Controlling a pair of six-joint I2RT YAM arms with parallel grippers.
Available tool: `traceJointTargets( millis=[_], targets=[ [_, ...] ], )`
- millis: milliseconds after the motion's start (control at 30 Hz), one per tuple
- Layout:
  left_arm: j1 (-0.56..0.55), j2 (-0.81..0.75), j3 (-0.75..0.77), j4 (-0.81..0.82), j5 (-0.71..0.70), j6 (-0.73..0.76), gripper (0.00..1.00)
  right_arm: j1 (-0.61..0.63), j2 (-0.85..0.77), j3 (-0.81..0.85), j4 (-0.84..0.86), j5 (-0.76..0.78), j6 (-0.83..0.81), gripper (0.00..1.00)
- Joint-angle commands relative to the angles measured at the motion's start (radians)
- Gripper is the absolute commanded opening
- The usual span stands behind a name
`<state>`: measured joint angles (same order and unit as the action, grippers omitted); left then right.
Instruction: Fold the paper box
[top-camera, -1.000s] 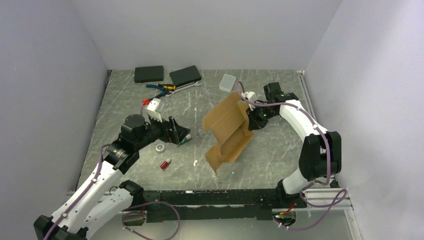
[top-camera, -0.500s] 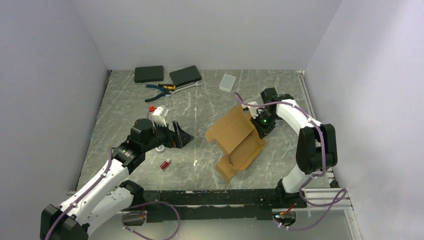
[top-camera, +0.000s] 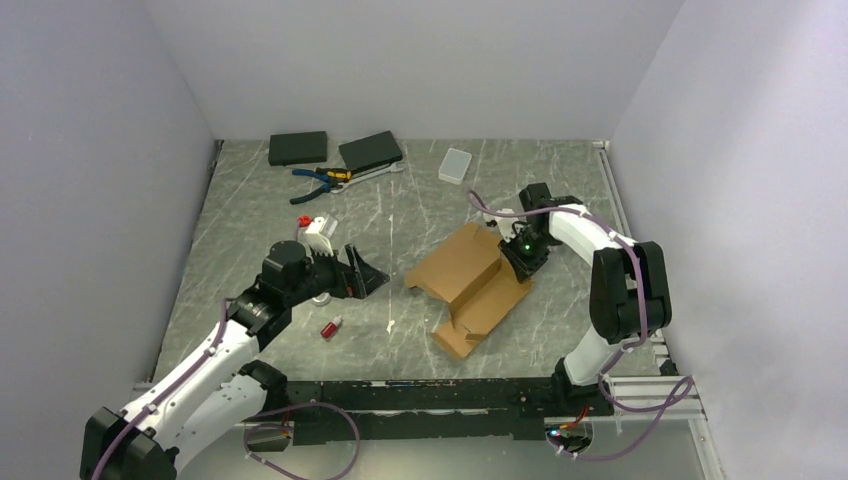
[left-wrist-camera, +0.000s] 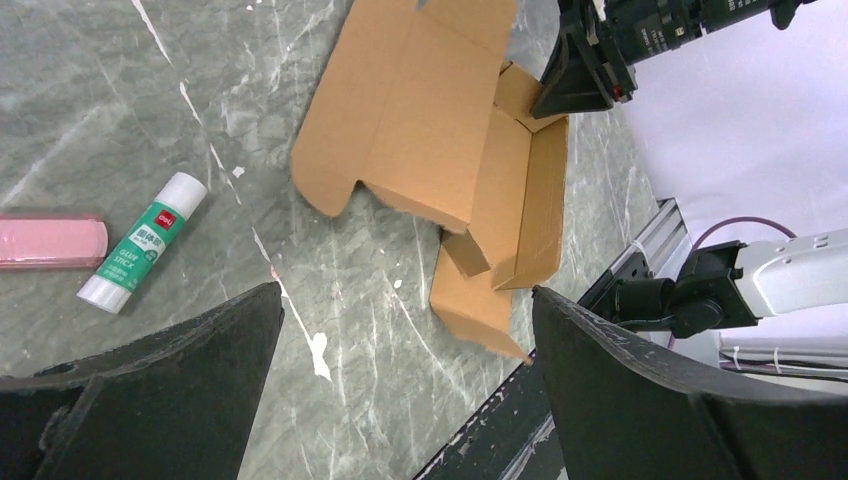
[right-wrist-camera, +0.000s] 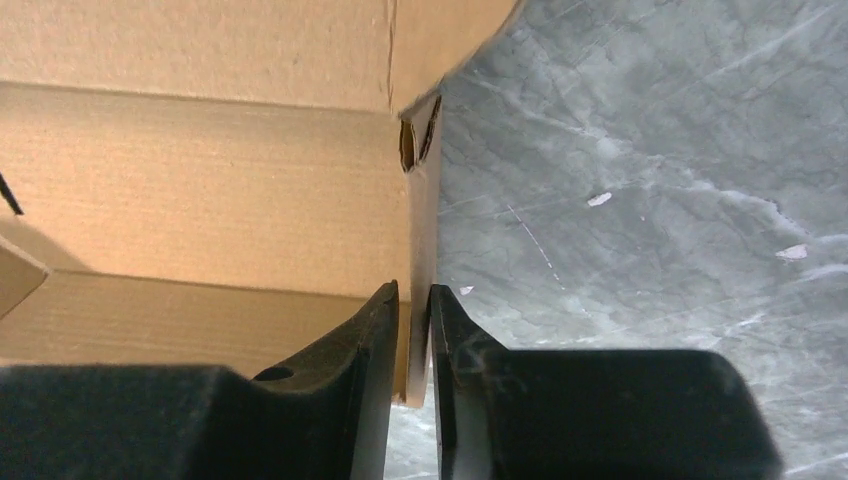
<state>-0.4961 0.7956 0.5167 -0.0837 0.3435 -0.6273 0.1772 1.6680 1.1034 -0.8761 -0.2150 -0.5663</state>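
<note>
The paper box is a brown cardboard mailer lying on the table right of centre, its lid panel raised a little at the left. It fills the top of the left wrist view as the paper box. My right gripper is low at its far right corner. In the right wrist view the right gripper is slightly open around a thin upright side wall of the paper box, one finger on each side. My left gripper is wide open, left of the box and apart from it, nothing between its fingers.
Two flat black boxes, pliers and a white plastic case lie at the back. A glue stick and a small red item lie near the left gripper. The table's front rail runs close below the box.
The right gripper has brought the box down from a steep tilt in the air to lying on the table. The left arm has moved a little to the right.
</note>
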Motion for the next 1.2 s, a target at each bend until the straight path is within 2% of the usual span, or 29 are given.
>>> traceJointTargets(
  millis=[0,200,300,500,667,767,933,1167],
  targets=[
    [0.004,-0.01,-0.009,0.051,0.021,-0.02,0.99,0.0,-0.014,-0.024,0.065,-0.009,0.031,0.23],
    [0.004,-0.012,-0.007,0.048,0.02,-0.021,0.99,0.001,-0.041,-0.076,0.138,-0.015,0.051,0.22],
    [0.004,-0.013,-0.007,0.044,0.022,-0.021,0.99,0.004,-0.069,-0.116,0.2,0.023,0.071,0.0],
    [0.004,0.019,-0.012,0.073,0.041,-0.027,0.99,0.008,-0.172,-0.202,0.304,0.037,0.09,0.0],
    [-0.003,0.147,-0.042,0.217,0.102,-0.099,0.99,0.007,-0.153,-0.194,0.286,-0.009,0.096,0.19],
    [-0.06,0.228,-0.038,0.261,0.065,-0.11,1.0,0.008,-0.143,-0.189,0.284,-0.032,0.107,0.28],
    [-0.177,0.35,0.006,0.269,-0.065,-0.118,0.99,0.008,-0.144,-0.18,0.287,-0.056,0.118,0.33],
    [-0.217,0.481,0.059,0.306,-0.184,-0.198,1.0,0.006,-0.175,-0.19,0.312,-0.066,0.136,0.34]
  ],
)
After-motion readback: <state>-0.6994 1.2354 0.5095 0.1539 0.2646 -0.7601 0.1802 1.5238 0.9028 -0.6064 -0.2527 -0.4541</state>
